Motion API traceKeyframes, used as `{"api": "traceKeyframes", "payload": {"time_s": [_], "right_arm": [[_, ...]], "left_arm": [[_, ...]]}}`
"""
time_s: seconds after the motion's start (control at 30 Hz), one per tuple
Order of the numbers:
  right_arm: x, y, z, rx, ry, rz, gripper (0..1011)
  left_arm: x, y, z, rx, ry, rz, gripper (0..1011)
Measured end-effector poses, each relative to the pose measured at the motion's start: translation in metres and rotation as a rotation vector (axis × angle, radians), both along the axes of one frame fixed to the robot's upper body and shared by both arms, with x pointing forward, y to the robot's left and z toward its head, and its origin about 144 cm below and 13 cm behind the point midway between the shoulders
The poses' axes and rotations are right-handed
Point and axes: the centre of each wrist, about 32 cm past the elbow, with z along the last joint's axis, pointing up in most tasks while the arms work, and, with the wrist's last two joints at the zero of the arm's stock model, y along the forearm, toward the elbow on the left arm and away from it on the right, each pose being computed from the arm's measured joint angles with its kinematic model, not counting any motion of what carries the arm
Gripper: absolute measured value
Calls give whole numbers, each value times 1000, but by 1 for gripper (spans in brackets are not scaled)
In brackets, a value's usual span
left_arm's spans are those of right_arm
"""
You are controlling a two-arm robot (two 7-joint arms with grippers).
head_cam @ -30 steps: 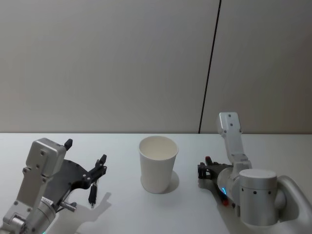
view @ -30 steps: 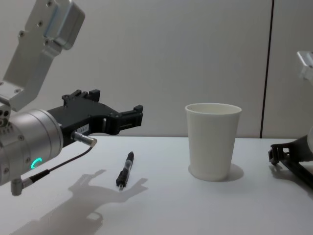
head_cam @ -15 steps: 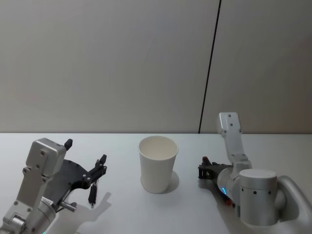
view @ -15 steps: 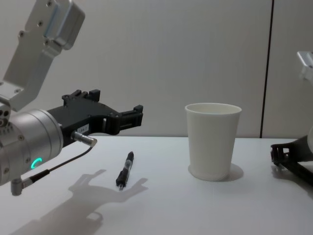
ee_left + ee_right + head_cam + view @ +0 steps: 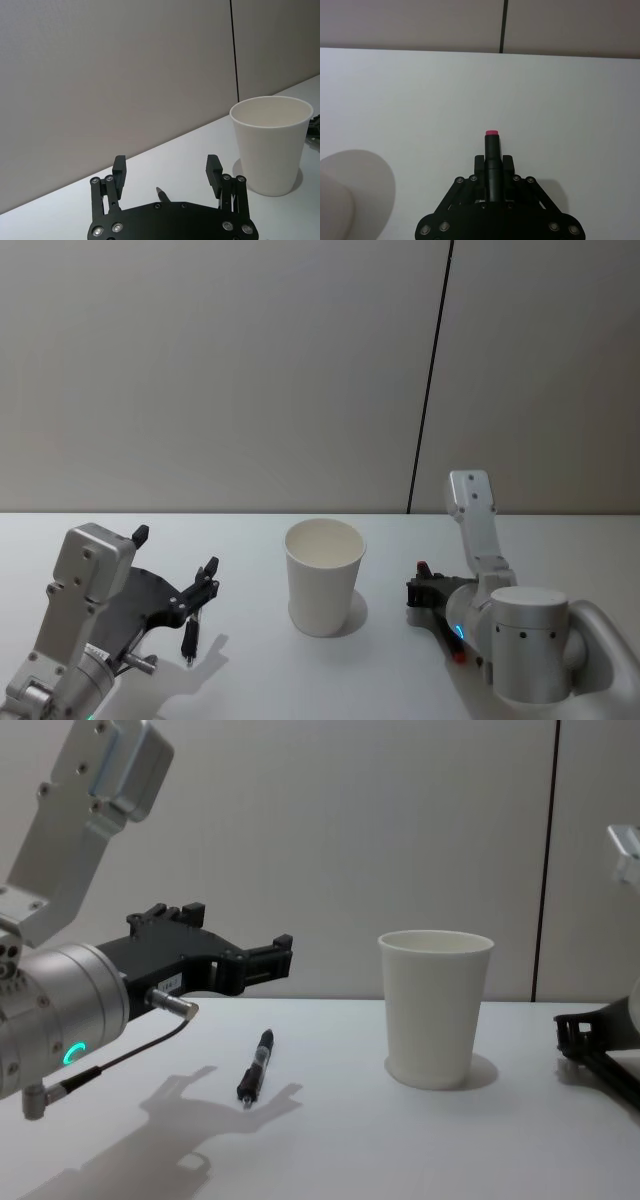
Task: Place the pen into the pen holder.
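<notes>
- Pen one is the black pen (image 5: 190, 635): it lies flat on the white table (image 5: 250, 670), to the left of the pen holder (image 5: 325, 590) and apart from it, with one end toward me and the other toward the wall.
- In the chest view the black pen (image 5: 255, 1070) has nothing touching it. The pen holder (image 5: 435, 1010) stands upright on its base, with its mouth open to the top.
- My left gripper (image 5: 176, 550) hangs above the black pen, clear of the table. Its jaws are spread wide and have hold of nothing.
- Through my left wrist view the two fingers of the left gripper (image 5: 166, 162) stand well apart. One end of the black pen (image 5: 161, 192) shows in the gap between them, and the pen holder (image 5: 272, 150) stands farther off to one side.
- The shadow of my left gripper falls on the table around the black pen.
- My right gripper (image 5: 418, 588) sits low over the table, just to the right of the pen holder. I cannot tell if it touches the surface.
- My right gripper (image 5: 493, 160) has its jaws closed on a second, dark pink-capped pen (image 5: 492, 150), which sticks out forward past the fingertips.
- From the chest view my right gripper (image 5: 565, 1030) comes in at the right edge, near the pen holder's base but apart from it.
</notes>
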Motion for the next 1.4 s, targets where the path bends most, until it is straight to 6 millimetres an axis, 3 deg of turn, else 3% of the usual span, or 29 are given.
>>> {"api": "traceKeyframes", "payload": {"time_s": [1.4], "right_arm": [[0,2,-1,3,-22,3,207]], "left_arm": [[0,0,0,0,0,0,1004]]}}
